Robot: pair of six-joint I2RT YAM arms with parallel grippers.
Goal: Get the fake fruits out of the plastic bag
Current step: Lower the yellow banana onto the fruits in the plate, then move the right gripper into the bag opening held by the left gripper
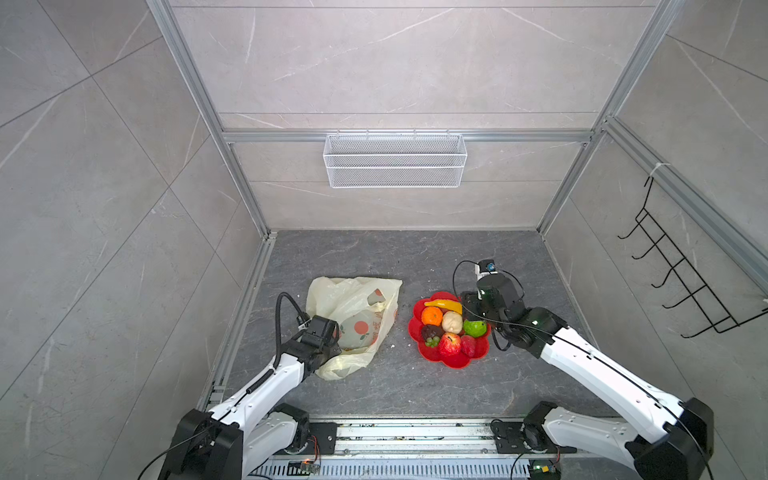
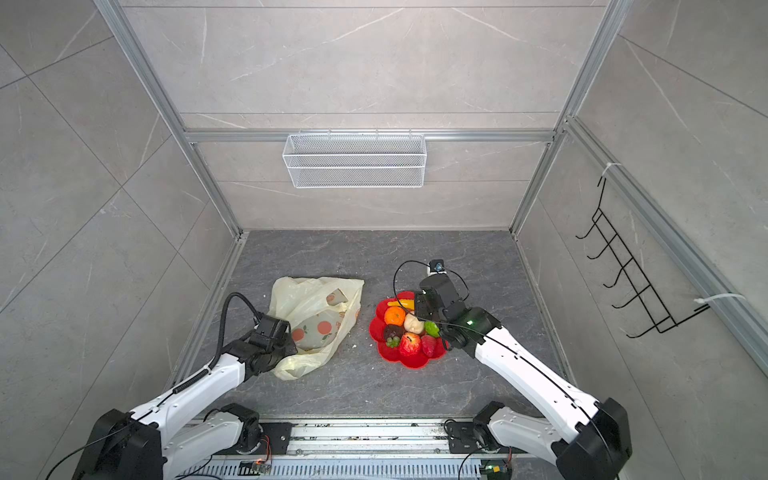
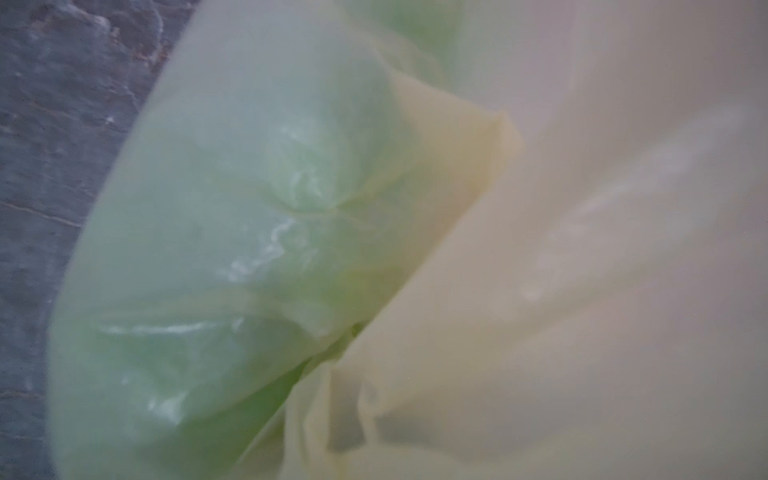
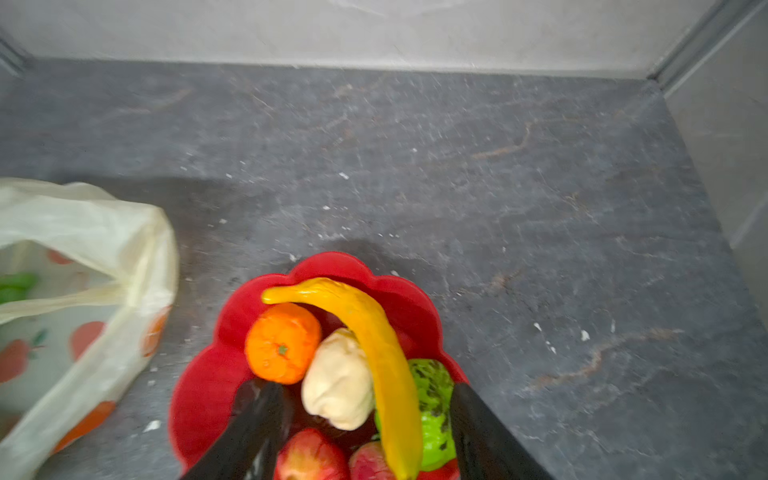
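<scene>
**Eight fruits on the plate, bag beside it**

In both top views the thin, pale-yellow plastic bag (image 1: 353, 297) printed with orange fruit pictures lay crumpled on the dark grey stone-patterned tabletop (image 1: 415, 262), at 9 o'clock from the red flower-shaped plastic plate (image 1: 457, 362). The fake fruits sat on the plate:
- yellow banana (image 1: 444, 306) at 12 o'clock
- orange (image 1: 432, 316) at 10
- beige peach (image 1: 452, 322) in the middle
- green round fruit (image 1: 475, 328) at 3
- dark brown fruit (image 1: 432, 332) at 9
- green grape bunch (image 1: 432, 341) at 8
- red apple (image 1: 449, 344) at 6
- red strawberry (image 1: 468, 345) at 5

The left gripper (image 1: 332, 336) met the bag's 8 o'clock edge. The right gripper (image 1: 471, 307) hung over the plate's 1 o'clock edge. Orange lettering (image 1: 378, 326) on the bag's side was too small to read.

The left wrist view showed mostly blurred bag film in folds, with a green shape (image 3: 208, 249) behind it. That pincer was closed, but whether it pinched the film could not be told.

In the right wrist view the black fingers (image 4: 257, 415) stood apart, one on either side of the peach, banana and green fruit, and held nothing.
</scene>
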